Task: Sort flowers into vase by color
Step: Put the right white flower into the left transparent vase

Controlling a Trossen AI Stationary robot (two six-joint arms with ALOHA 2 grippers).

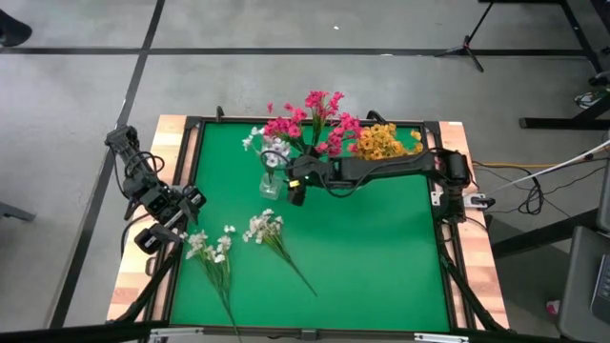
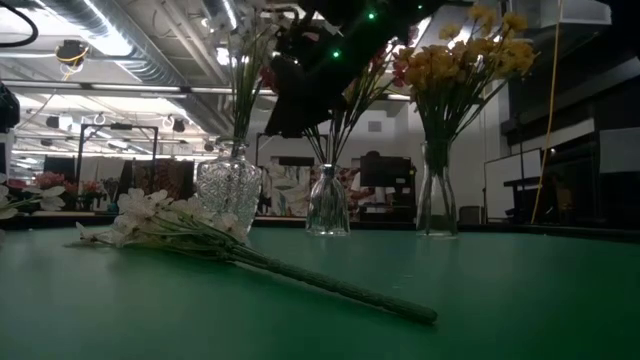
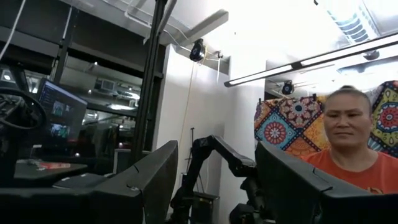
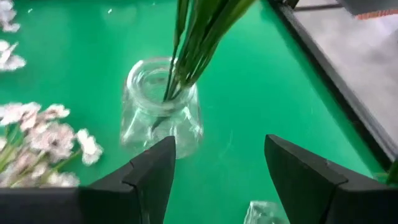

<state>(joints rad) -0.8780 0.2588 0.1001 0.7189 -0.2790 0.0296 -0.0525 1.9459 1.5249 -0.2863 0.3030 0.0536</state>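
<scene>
Green-topped work table in a large workshop, with one person seated in the background.

The table has a green mat [image 1: 372, 248] framed by a dark rim and pale wooden edges [image 1: 133, 262], standing on a grey concrete floor [image 1: 315, 81] crossed by dark lines. A tripod base [image 1: 469, 45] stands on the floor beyond the table, and cables [image 1: 534, 186] trail off to the right side. Behind the table, a person in an orange top [image 3: 351, 158] sits before a colourful patterned hanging [image 3: 286, 127]. A lit computer monitor [image 3: 61, 115] glows on a desk, and long ceiling light strips [image 3: 311, 59] run overhead.
</scene>
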